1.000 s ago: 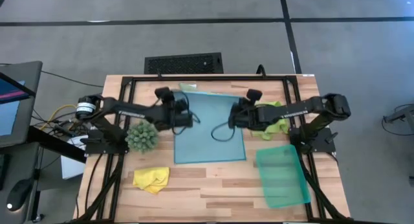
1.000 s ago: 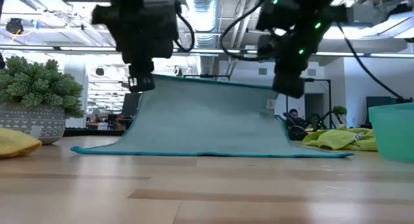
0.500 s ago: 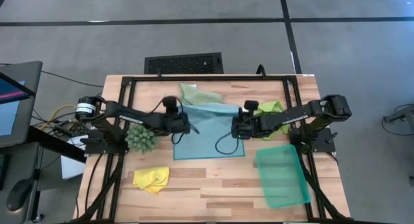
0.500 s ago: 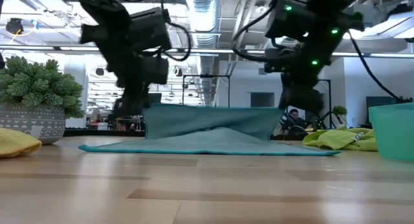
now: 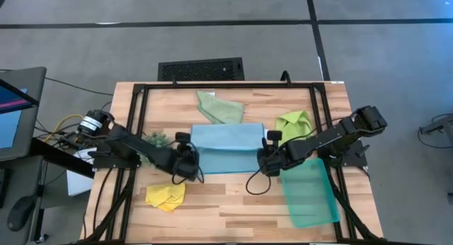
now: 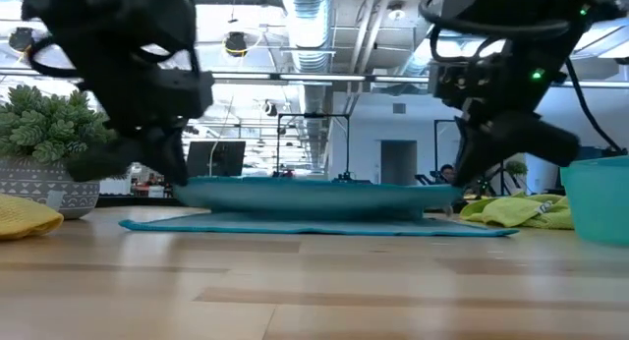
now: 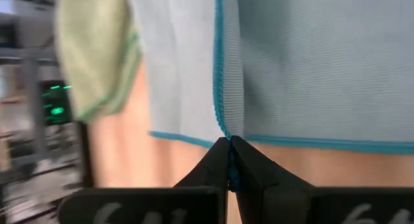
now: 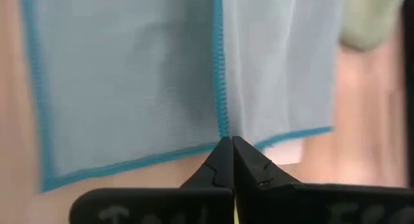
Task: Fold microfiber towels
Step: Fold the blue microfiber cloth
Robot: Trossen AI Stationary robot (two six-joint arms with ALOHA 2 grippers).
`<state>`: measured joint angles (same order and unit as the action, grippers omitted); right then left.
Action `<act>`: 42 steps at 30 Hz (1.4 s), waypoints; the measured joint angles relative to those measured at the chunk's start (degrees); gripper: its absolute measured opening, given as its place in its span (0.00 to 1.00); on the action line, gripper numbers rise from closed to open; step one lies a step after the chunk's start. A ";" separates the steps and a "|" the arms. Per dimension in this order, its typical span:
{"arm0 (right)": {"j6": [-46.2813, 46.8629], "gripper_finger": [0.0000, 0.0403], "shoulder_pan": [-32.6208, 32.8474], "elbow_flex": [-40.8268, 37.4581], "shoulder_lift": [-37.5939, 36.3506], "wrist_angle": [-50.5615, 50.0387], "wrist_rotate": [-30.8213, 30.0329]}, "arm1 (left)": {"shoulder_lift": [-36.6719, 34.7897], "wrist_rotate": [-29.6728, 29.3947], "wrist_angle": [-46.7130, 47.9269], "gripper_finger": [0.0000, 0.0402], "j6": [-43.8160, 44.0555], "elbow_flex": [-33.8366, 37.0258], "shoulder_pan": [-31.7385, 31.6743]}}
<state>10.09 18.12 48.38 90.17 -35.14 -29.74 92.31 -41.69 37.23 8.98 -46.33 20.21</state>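
Fold no. 1 looks abt done: light blue towel (image 5: 226, 148) lies mid-bench, doubled over front-to-back, top layer's edge still in the air on its way to the near hem. In the low view the upper layer rides a bit proud of the lower one, not pressed flat yet.

Left gripper (image 5: 188, 167) at the top layer's near-left corner, jaws shut tight on the teal-stitched corner. Right gripper (image 5: 267, 163) at the near-right corner, jaws likewise shut on that corner. Wrist views show both pinching right at the hem, top layer only.

Left to do, as I judge it: lay the edge down, let go, maybe a 2nd fold on the blue, then 3 more cloths. Pale sage green towel (image 5: 220, 107) sits crumpled at the far side, just behind the blue. Lime green towel (image 5: 295, 122) bunched far-right, near the right arm. Yellow towel (image 5: 165, 195) in a heap near-left. None of those 3 folded.

Blue cloth: thin, fine weave, teal border, hangs limp.
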 joint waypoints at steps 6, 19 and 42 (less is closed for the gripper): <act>0.50 0.03 1.82 0.02 0.02 0.12 5.16 | 0.00 5.61 -0.09 0.00 6.24 0.00 3.71; 0.58 0.04 2.13 0.09 0.02 2.56 13.95 | 0.00 16.95 -1.00 0.00 12.93 -0.02 4.96; -0.03 0.04 2.11 0.09 0.13 4.35 24.62 | 0.04 25.42 -6.08 0.00 11.51 -0.03 4.94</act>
<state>10.07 20.23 48.47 90.30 -30.79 -5.12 92.36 -16.27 31.15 20.48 -46.36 25.15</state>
